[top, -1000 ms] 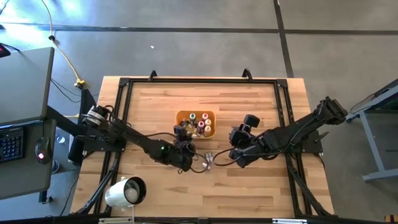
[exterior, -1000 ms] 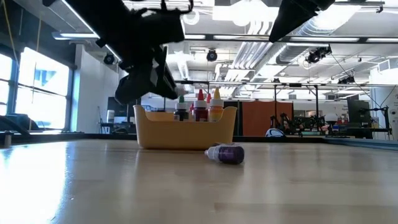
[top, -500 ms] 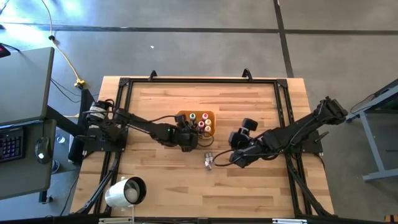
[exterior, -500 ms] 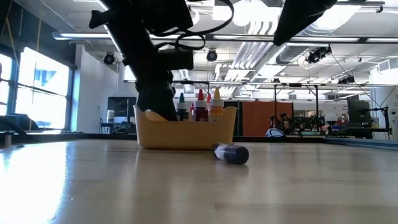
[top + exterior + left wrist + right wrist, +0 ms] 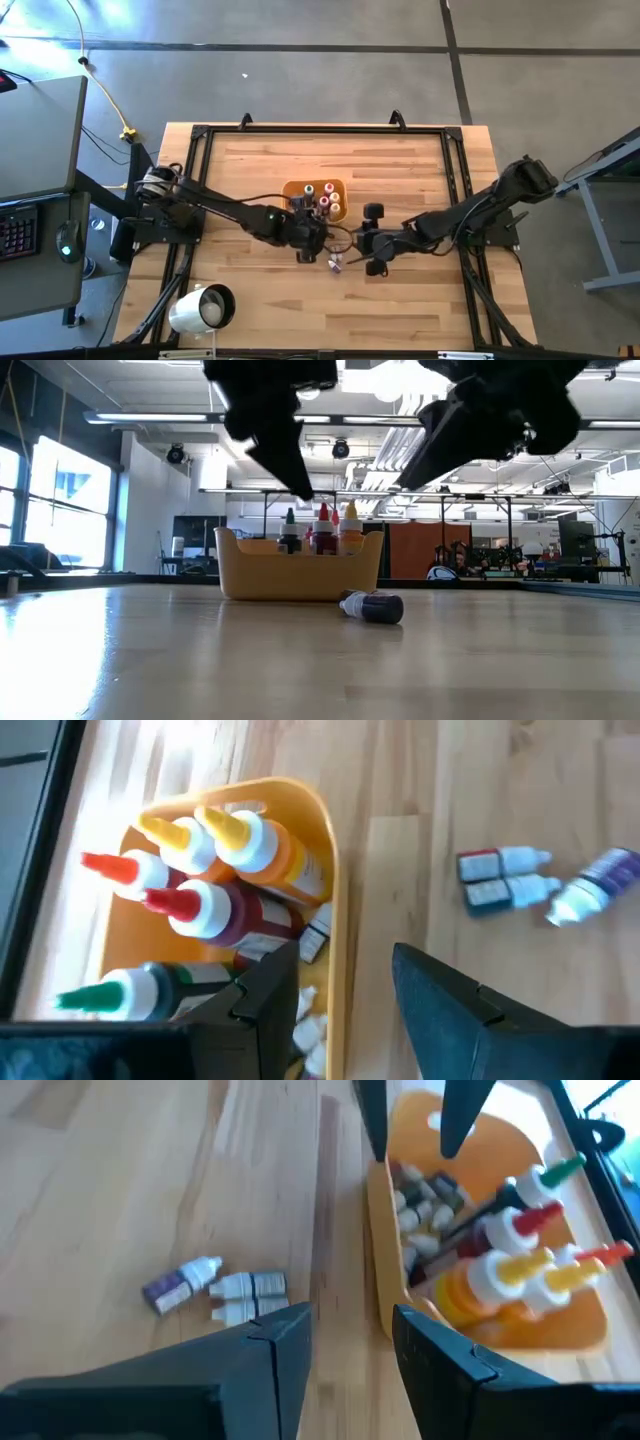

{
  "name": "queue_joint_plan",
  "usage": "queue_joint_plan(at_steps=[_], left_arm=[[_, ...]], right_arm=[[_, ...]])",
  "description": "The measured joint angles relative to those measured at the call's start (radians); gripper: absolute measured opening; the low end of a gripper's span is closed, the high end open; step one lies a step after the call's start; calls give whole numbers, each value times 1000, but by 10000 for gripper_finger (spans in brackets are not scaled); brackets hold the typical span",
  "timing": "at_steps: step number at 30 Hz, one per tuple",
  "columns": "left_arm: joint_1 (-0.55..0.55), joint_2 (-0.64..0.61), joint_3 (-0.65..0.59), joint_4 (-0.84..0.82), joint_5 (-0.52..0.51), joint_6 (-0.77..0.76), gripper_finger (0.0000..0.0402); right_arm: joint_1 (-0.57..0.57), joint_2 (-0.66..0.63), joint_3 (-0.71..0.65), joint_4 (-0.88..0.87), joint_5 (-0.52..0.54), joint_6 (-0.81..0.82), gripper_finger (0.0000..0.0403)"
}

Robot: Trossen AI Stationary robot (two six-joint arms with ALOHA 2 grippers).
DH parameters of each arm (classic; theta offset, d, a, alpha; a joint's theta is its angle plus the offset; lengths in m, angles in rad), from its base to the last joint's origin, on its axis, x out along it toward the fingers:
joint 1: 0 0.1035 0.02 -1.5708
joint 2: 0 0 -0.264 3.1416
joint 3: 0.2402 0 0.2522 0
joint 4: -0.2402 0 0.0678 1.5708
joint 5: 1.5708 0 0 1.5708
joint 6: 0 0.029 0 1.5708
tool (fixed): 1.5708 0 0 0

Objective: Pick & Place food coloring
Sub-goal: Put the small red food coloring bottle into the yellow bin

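Left gripper (image 5: 312, 243): raised just beside the near rim of the tray (image 5: 296, 187), fingers (image 5: 440, 1005) parted, nothing between them. Right gripper (image 5: 366, 246): raised near the same side of the tray, fingers (image 5: 275, 1350) likewise parted and holding nothing.

Table (image 5: 400, 160): light wood, dark frame around the edge. Tray: orange, near the table's middle, upright.

Inside the tray: tall squeeze bottles (image 5: 215, 855) standing upright, with yellow, red and green tips, plus small pale-capped bottles lying at the bottom (image 5: 420, 1210).

Outside the tray, on the table just beside its near wall: three small bottles (image 5: 510, 880) lying on their sides, close together, one purple (image 5: 372, 606), two dark-labelled with pale caps.
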Motion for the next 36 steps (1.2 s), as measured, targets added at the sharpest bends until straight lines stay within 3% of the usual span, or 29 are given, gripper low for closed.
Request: queue_joint_plan(at_steps=[4,8,10,14,21,26,36], left_arm=[[-47,0,96,-127,18,-42,158],[-95,0,144,-200,56,-103,159],[-120,0,154,-212,25,-129,159],[-165,0,157,-266,-61,-211,159],[-225,0,155,-332,-109,-391,159],[-236,0,155,-330,-101,-391,159],[-235,0,155,-328,-99,-395,159]], right_arm=[[-36,-1,-57,198,-42,-54,134],[-62,2,-119,331,-220,-80,134],[-69,15,-141,405,-288,-82,134],[-71,82,-157,496,-294,-110,134],[-79,238,-84,464,-291,-159,134],[-116,304,-13,320,-310,-154,134],[-128,323,6,285,-332,-130,134]])
